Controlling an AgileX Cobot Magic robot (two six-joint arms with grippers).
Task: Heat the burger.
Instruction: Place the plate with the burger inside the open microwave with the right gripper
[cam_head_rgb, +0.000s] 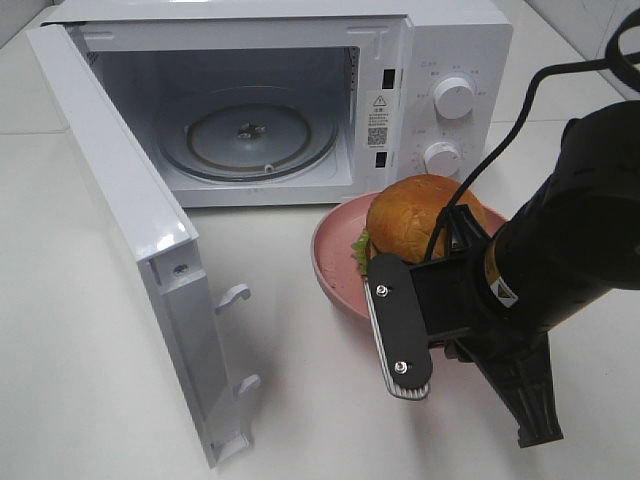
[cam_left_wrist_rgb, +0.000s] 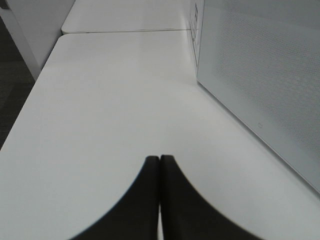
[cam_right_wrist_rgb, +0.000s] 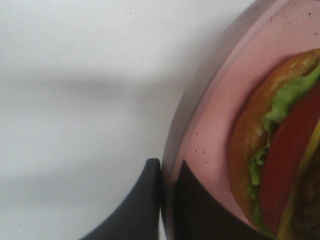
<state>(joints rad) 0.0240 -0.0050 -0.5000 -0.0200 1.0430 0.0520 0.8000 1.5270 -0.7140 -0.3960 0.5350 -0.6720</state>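
The burger (cam_head_rgb: 420, 215) has a golden-brown bun and green lettuce and sits on a pink speckled plate (cam_head_rgb: 335, 260) just in front of the microwave's knobs. In the right wrist view, the burger (cam_right_wrist_rgb: 280, 150) shows lettuce and tomato. There my right gripper (cam_right_wrist_rgb: 167, 165) is shut on the near rim of the plate (cam_right_wrist_rgb: 215, 115), one finger outside it and one inside. In the exterior high view, the right arm (cam_head_rgb: 560, 240) hides that grip. My left gripper (cam_left_wrist_rgb: 160, 160) is shut with nothing in it, high over the white table beside the microwave door.
The white microwave (cam_head_rgb: 460, 50) stands at the back. Its door (cam_head_rgb: 130, 220) is swung wide open to the left, and the glass turntable (cam_head_rgb: 250, 135) inside is bare. Two knobs (cam_head_rgb: 452, 98) are on its right panel. A black cable (cam_head_rgb: 500, 130) hangs over the right arm.
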